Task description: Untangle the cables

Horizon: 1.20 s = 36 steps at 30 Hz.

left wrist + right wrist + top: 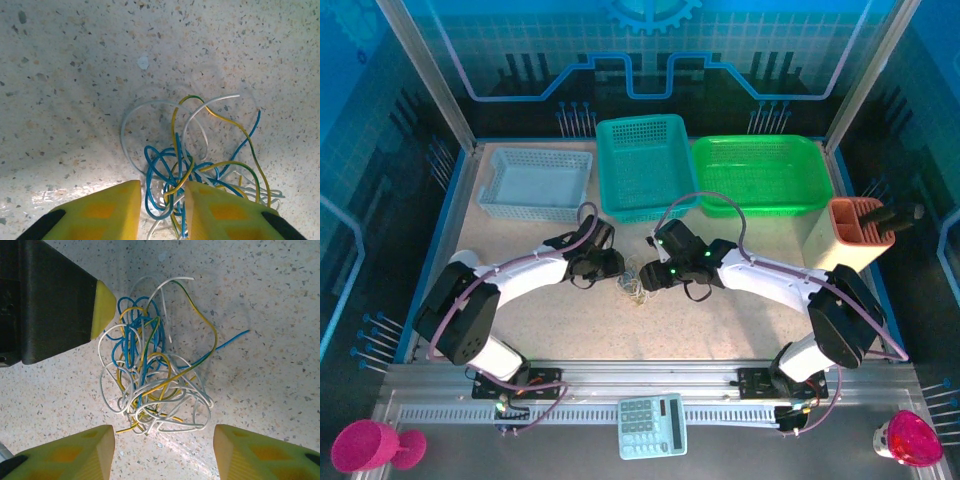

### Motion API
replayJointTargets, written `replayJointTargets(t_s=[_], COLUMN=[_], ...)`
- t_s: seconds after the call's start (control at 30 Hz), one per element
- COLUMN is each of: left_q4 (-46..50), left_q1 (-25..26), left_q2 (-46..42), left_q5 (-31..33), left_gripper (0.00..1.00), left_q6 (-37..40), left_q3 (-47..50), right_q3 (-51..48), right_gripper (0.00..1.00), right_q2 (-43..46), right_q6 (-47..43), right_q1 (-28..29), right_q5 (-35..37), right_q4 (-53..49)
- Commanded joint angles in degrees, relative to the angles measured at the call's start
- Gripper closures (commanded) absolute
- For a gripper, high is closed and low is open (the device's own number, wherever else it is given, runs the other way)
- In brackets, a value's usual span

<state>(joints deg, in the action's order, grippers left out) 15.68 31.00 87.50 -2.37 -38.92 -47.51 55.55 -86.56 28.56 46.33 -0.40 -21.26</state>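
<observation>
Cables (150, 380): one knot of white, blue and yellow-green wires lying flat on the speckled table (700, 330), mid-table between my two grippers and in front of the teal basket (642, 165). Left gripper (162, 200): fingers a narrow gap apart, straddling blue, yellow and white strands at the knot's edge; the gap is wider than the wires, so no pinch that I can see. Right gripper (164, 440): jaws wide apart, tips flanking the knot's near end without touching it, with the left fingertip (102, 310) just beside the knot's far side.
</observation>
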Motion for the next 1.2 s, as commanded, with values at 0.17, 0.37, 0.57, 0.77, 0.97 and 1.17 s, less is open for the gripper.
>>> replayJointTargets(t_s=[0.17,0.37,0.57,0.77,0.97,1.17], left_q4=[-1.1,-1.4,-1.5,-2.0,-1.7,0.7], left_q1=[0.5,0.7,0.7,0.7,0.7,0.7], left_q2=[0.6,0.6,0.4,0.5,0.2,-3.3], left_q5=[0.3,0.1,0.0,0.0,-0.4,-0.7], left_gripper=[0.78,0.86,0.86,0.86,1.0,1.0], left_q6=[-0.3,-0.5,-0.5,-0.6,-0.6,0.4], left_q3=[-0.4,0.2,1.1,1.7,1.9,0.2], right_q3=[-0.9,-0.4,0.2,0.5,0.6,0.3], right_gripper=[0.44,0.44,0.44,0.44,0.44,0.44], right_q2=[0.8,-1.1,-2.8,-4.1,-5.5,-6.9], right_q6=[1.6,2.3,2.7,3.1,3.5,3.7], right_q1=[-0.4,0.1,0.8,1.4,1.7,1.7], right_q5=[-1.2,-2.3,-2.8,-3.1,-3.1,-1.6], right_q4=[2.0,3.6,4.5,5.4,6.4,7.4])
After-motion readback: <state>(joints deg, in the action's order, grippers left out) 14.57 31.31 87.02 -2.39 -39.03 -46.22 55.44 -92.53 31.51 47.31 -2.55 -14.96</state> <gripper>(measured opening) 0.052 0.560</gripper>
